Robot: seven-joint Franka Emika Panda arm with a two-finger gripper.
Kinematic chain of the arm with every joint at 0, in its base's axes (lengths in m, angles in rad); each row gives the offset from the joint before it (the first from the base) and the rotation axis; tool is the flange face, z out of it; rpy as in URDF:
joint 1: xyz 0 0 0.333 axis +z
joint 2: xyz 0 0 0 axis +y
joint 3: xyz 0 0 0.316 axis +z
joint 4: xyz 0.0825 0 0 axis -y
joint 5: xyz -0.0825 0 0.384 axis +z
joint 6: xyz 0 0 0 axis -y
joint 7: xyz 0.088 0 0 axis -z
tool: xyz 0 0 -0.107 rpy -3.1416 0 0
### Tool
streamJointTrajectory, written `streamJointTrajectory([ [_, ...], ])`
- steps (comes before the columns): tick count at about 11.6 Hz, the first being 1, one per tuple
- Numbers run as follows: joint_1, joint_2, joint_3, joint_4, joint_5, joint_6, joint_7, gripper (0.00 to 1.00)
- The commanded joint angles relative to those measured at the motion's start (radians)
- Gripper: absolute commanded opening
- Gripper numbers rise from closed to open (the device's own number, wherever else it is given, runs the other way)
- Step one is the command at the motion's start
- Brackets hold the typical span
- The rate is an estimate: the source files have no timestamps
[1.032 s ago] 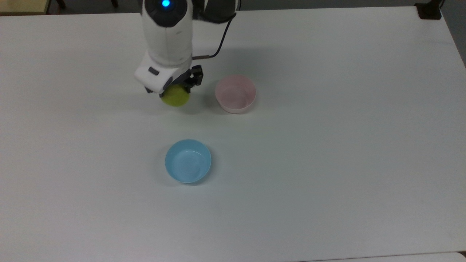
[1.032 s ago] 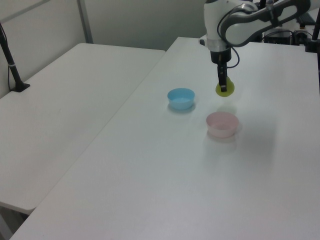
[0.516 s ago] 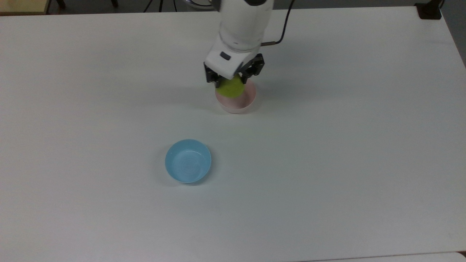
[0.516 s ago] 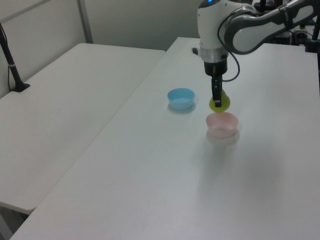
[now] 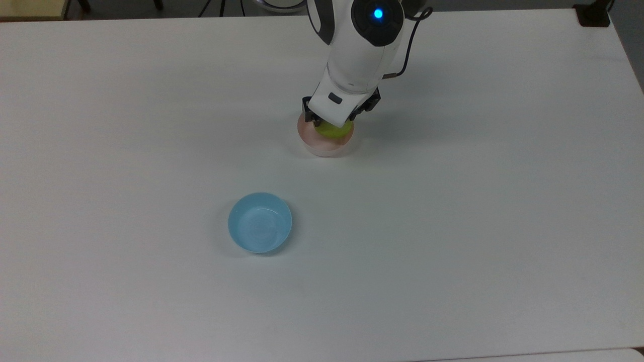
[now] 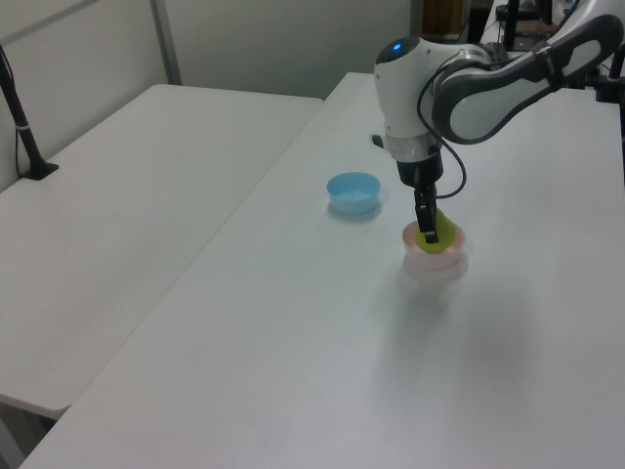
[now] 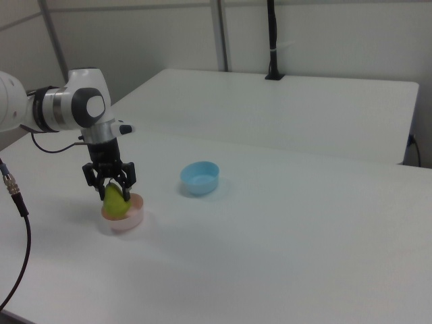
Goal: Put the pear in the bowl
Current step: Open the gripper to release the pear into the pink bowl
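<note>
One pear (image 5: 332,130) in bowl (image 5: 322,147) (jaws gripping)

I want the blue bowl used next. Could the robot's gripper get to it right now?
Probably not yet: the gripper is shut on the pear in the pink bowl. The blue bowl itself stands apart, uncovered, on the table.

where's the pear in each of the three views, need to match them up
Top view: the pear sits upper centre, in the pink bowl, under the gripper.
Left view: pear right of centre, in the pink bowl.
Right view: pear at the right view's left, in the pink bowl.
Shared landmark: the blue bowl.
</note>
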Motion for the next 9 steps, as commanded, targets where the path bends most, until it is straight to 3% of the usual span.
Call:
streamJointTrajectory([
  [1,0.003,0.001,-0.005,-0.007,-0.016,0.007,0.024,0.44],
  [3,-0.003,0.008,-0.007,-0.007,-0.016,0.006,0.024,0.73],
  [5,-0.006,0.005,-0.007,-0.006,-0.016,0.004,0.024,0.90],
  [7,-0.008,-0.011,-0.007,-0.002,-0.016,-0.006,0.024,1.00],
  [9,-0.008,-0.041,-0.013,0.002,-0.016,-0.013,0.024,1.00],
])
